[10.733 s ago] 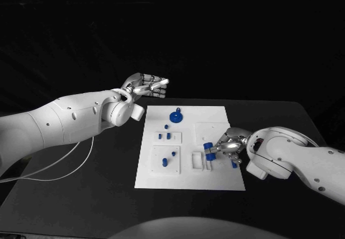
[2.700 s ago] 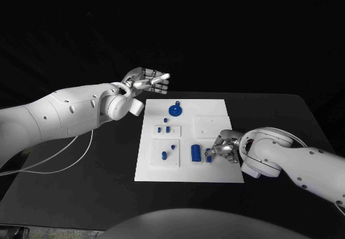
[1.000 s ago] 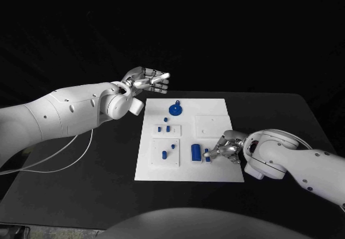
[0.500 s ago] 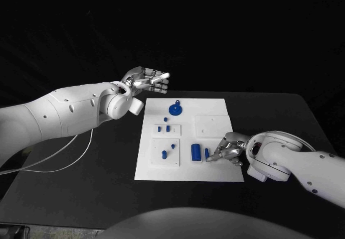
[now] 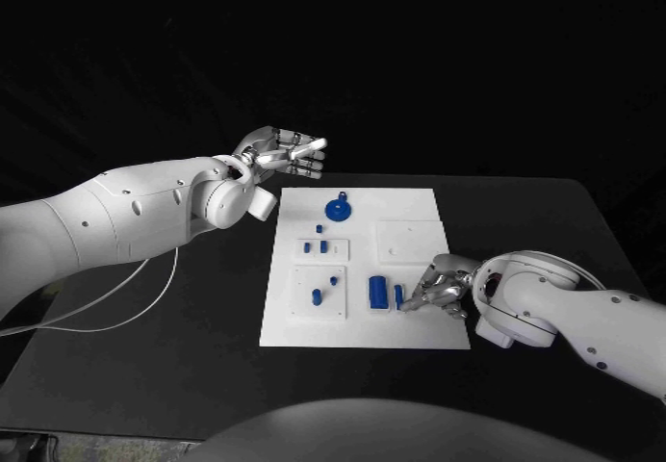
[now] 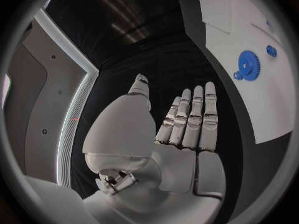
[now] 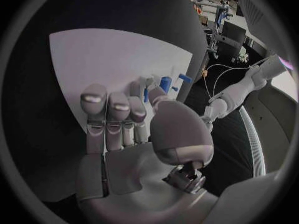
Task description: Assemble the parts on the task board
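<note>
Right hand (image 5: 439,289) slightly nearer the task board (image 5: 417,332) edge, fingers closed beside a small blue part (image 5: 401,296).

No text, label or number can be read anywhere

board (image 5: 417,332): white plate, flat, mid-table
gear (image 5: 339,208): blue, far end
parts (image 5: 377,292): small blue pieces, near half

The left hand (image 6: 181,134) is seen held flat, fingers (image 6: 198,115) straight, close together and holding nothing, the thumb (image 6: 139,87) raised apart from them. The white board (image 6: 249,40) is seen beyond the fingertips over the black table (image 6: 187,59). A blue gear (image 6: 249,65) lies on the board, with a small blue peg (image 6: 271,51) near it.
</note>
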Robot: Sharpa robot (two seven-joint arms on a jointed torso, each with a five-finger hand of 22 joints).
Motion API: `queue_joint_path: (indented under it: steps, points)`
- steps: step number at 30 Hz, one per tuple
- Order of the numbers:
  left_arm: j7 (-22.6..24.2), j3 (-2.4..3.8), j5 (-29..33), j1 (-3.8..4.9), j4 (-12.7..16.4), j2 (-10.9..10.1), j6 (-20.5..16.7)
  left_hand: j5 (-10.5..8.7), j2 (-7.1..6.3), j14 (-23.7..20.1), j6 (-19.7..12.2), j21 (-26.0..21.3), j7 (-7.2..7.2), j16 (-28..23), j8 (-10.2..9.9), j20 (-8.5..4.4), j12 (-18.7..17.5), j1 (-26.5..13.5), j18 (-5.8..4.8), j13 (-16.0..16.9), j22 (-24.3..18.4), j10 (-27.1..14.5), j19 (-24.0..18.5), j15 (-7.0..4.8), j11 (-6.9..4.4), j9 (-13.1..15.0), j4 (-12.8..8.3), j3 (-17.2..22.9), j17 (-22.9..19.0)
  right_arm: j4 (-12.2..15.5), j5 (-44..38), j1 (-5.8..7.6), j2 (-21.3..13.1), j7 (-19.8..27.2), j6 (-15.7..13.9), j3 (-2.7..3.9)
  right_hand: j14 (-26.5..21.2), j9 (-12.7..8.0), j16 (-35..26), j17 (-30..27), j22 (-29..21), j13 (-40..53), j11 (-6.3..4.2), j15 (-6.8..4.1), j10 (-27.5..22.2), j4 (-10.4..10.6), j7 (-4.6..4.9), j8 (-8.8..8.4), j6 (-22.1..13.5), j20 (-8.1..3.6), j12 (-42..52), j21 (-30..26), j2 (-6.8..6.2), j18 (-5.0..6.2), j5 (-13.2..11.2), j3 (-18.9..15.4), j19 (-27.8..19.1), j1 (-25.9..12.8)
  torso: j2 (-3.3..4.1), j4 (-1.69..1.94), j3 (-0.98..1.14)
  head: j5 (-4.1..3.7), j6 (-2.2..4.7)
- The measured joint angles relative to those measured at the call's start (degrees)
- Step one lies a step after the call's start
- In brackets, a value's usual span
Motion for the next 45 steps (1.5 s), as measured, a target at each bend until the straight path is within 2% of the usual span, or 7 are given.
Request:
queue_joint_path:
  steps: [16, 22, 26, 32, 37, 41, 45]
  points:
    - [0.0, 0.0, 0.0, 0.0, 0.0, -0.1, 0.0, 0.0, 0.0, 0.0, 0.0, 0.0, 0.0, 0.0, 0.0, 0.0, 0.0, 0.0, 0.0, 0.0, 0.0, 0.0, 0.0, 0.0, 0.0, 0.0, -0.6, 0.1, 0.0, -0.2, 0.5, -0.06, -1.1, 1.2, -0.2, 0.0, 0.0, 0.7, -0.2, 0.0, -0.1, 0.2, 0.0, 0.0, 0.0, 4.1, -0.13, 0.0, 0.1, -0.09, 0.0, 0.0, -4.5, 0.0, 0.0, 4.3, 0.1, -1.9, -0.02, 0.02, 0.01, -0.11, 0.6]
    - [0.2, -0.01, 0.0, 0.0, 0.0, -0.2, -0.1, 0.0, 1.03, 0.0, 0.6, 0.0, 0.61, 0.0, 0.0, 0.0, 0.0, 0.5, 0.0, 0.0, 0.0, 0.4, 0.0, 0.0, 0.01, 0.0, -3.4, 0.0, 0.0, -0.3, 3.4, -0.13, -2.7, 7.0, -2.5, 0.88, -0.4, -4.8, -0.9, -0.7, -0.7, -0.3, 1.7, 0.67, -1.7, 6.5, 2.97, 0.0, -7.1, 0.55, -1.0, -1.2, -6.38, 0.0, 2.2, -1.1, -0.1, -1.5, -0.14, -0.04, -0.03, -0.72, 1.84]
    - [0.4, -0.02, 0.1, 0.0, -0.4, -0.2, -0.3, 0.0, 1.38, 0.2, 0.8, 0.0, 0.82, 0.0, 0.0, 0.0, 0.0, 0.3, 0.0, 0.0, 0.0, 0.6, 0.0, -0.22, -0.16, 0.0, -4.2, -0.1, 0.0, -2.6, 6.9, 0.58, -2.8, 13.1, -5.2, 2.1, -0.5, -14.7, -1.6, -1.5, -0.8, -1.4, 2.16, 1.04, -2.2, 5.4, 3.72, 0.0, -7.8, 1.15, -1.0, -2.4, -3.94, 0.88, 4.6, -7.7, -0.1, 0.9, -0.34, -0.16, -0.17, -1.49, 3.79]
    - [1.1, -0.04, 1.1, -0.02, -1.9, 0.5, -1.7, 1.12, 2.38, 0.2, 2.9, 0.0, -0.08, 0.0, 0.0, 0.0, 0.0, 0.5, 0.0, 0.0, 0.0, 0.9, 0.0, -0.25, -0.44, 0.0, -6.0, -0.4, 0.0, -11.3, 14.6, 2.54, -0.5, 24.0, -9.5, 4.39, -2.4, -17.3, -5.8, -4.8, -2.9, -4.3, 2.7, 1.57, -4.2, 2.1, 3.79, 0.0, -7.5, 1.37, -4.4, -8.1, -0.65, 0.84, 8.4, -11.2, 0.0, 1.8, -1.22, -0.36, -0.64, -2.69, 7.14]
    - [1.7, -0.01, 2.6, 0.02, -3.8, 1.3, -3.6, 2.86, 3.8, 0.0, 6.0, 0.0, -1.28, 0.0, 0.0, 0.0, 0.0, 0.4, 0.0, 0.0, 0.0, 1.0, 0.0, -1.08, -1.28, 0.1, -8.1, -1.5, 0.0, -21.7, 22.4, 4.31, 3.8, 32.0, -12.1, 6.41, -7.3, -19.0, -13.6, -11.6, -12.0, -18.3, 3.28, 2.7, -10.8, -1.0, 4.61, 0.0, -8.3, 2.92, -21.2, -25.7, 2.44, 2.2, 9.5, -12.6, -2.2, 4.1, -2.47, -0.39, -0.97, -3.51, 9.68]
    - [2.2, 0.02, 4.2, 0.11, -5.9, 2.2, -5.1, 3.24, 5.2, -0.1, 7.2, 0.0, -1.71, 0.0, 0.0, 0.43, 0.0, 0.4, 0.0, 0.0, 0.0, 1.1, 0.0, -1.57, -1.54, 0.2, -9.3, -2.5, 0.0, -30.2, 29.5, 5.22, 7.0, 37.6, -13.5, 8.31, -15.8, -21.7, -24.2, -20.3, -21.0, -36.2, 5.48, 5.65, -14.1, -3.9, 5.67, 0.0, -9.4, 5.67, -37.1, -36.8, 5.17, 2.25, 10.1, -10.3, -9.5, 6.6, -3.17, -0.3, -0.99, -3.7, 11.31]
    - [2.5, 0.02, 5.7, 0.12, -8.2, 3.6, -6.1, 3.66, 5.82, -0.5, 7.6, 0.0, -2.07, 0.0, 0.0, 1.55, 0.0, 0.4, 1.49, 0.0, -0.1, 0.4, -0.7, -1.99, -2.3, 0.2, -10.0, -2.9, 0.0, -36.1, 35.8, 5.53, 9.8, 41.5, -13.8, 9.28, -20.1, -26.3, -44.7, -38.4, -40.2, -62.4, 9.35, 10.87, -13.9, -7.5, 7.0, 0.0, -10.4, 11.53, -53.0, -42.7, 7.04, 2.41, 10.1, -5.7, -20.8, 5.2, -3.76, -0.2, -0.89, -3.57, 12.28]
